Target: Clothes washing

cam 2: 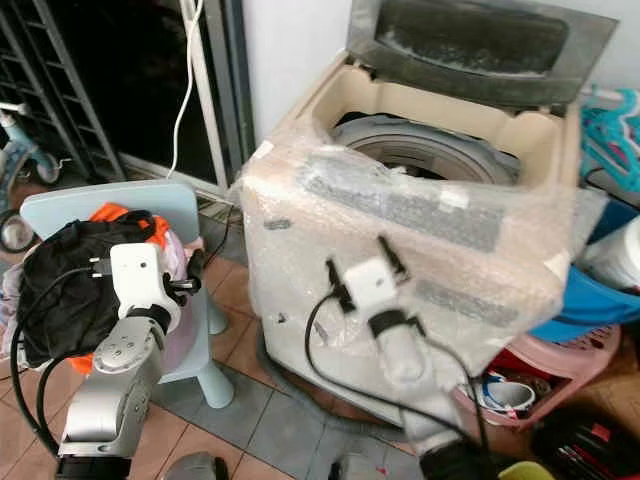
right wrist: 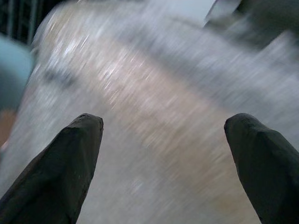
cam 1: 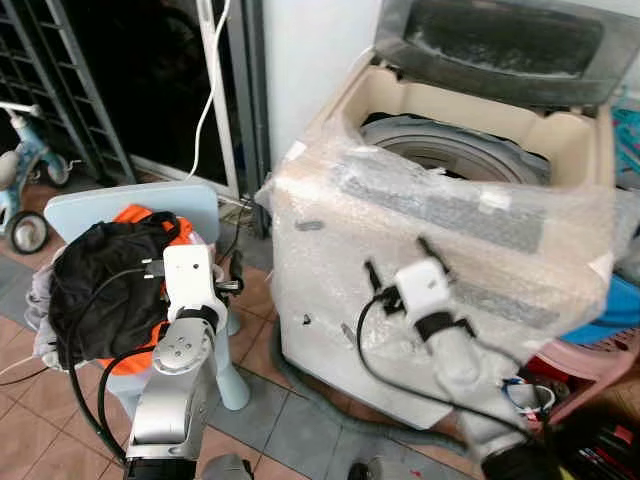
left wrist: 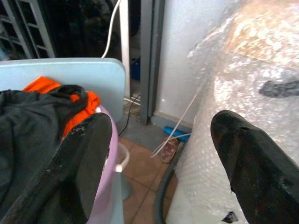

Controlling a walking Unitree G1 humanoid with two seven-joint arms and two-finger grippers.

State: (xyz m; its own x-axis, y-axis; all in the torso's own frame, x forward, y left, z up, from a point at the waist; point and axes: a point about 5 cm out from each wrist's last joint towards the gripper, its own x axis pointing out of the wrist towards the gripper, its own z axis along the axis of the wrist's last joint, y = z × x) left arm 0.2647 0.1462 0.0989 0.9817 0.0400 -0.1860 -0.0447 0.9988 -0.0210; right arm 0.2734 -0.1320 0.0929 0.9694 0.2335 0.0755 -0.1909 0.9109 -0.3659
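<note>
While the washing machine (cam 1: 440,230) stands ready with its lid (cam 1: 500,40) thrown up and the drum (cam 1: 455,150) showing, the clothes are not in it yet — they sit heaped on the pale blue chair (cam 1: 130,205) to the robot's left, a black garment (cam 1: 105,275) on top and an orange garment (cam 1: 140,215) peeking out beneath. The left gripper (left wrist: 161,154) is raised just beside that pile, fingers spread wide with nothing between them. The right gripper (right wrist: 163,154) is up in front of the machine's bubble-wrapped front, its fingers parted and empty too, the wrist view smeared with blur.

The step in hand looks like the first pickup. To do it well, the left gripper should swing over the black garment and bite deep into a thick fold — not a thin edge, or the cloth will slide free or drag the orange one off the chair. Then lift high enough to clear the machine's rim before releasing over the drum. A trailing sleeve catching on the wrap is the thing to watch.
</note>
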